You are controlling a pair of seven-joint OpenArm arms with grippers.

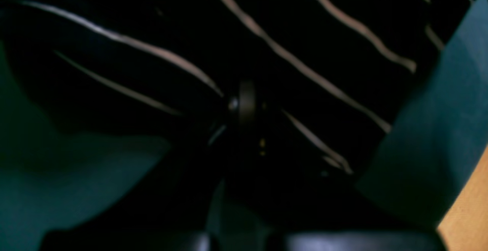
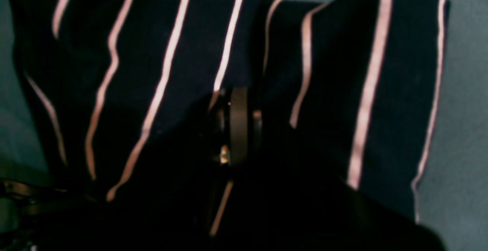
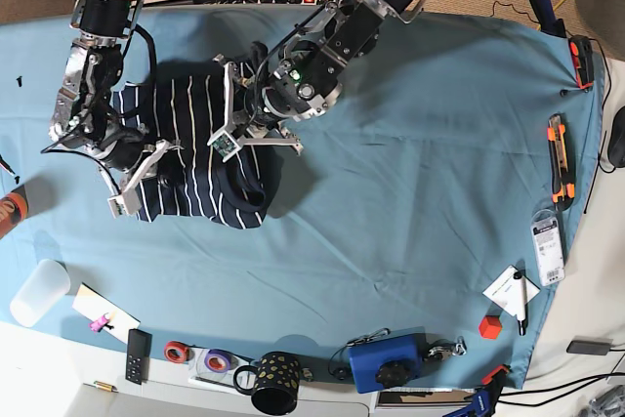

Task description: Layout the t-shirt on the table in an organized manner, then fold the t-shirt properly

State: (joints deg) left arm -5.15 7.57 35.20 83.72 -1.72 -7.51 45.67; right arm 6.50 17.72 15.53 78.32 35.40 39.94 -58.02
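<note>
The t-shirt (image 3: 200,158) is lying bunched on the far left part of the tabletop (image 3: 410,173), already gathered into a compact, roughly square bundle rather than spread flat. Both arms are crowding over it. The left claw (image 3: 256,134), reaching in from the far middle, is pressed together and, by the left wrist view, seems to be pinching a fold of the striped cloth (image 1: 267,53); that view is dark and blurred, so the hold is a judgement. The right claw (image 3: 161,158), on the left of the scene, is also pressed together, with striped fabric (image 2: 171,64) draped right around it, likely pinching the shirt's left side. Two holds on opposite sides of the bundle suit lifting or carrying a fold across while keeping the layers from sliding apart.

The shirt's near hem is sitting well inside the tabletop, with bare teal cloth beyond it on the near side. To the right there is broad open cloth, the best room for moving or respreading. The left edge is closer, and a cup (image 3: 37,292) and small clutter are lining the near edge, well apart from the shirt. Tools (image 3: 557,158) are lying along the far right edge.
</note>
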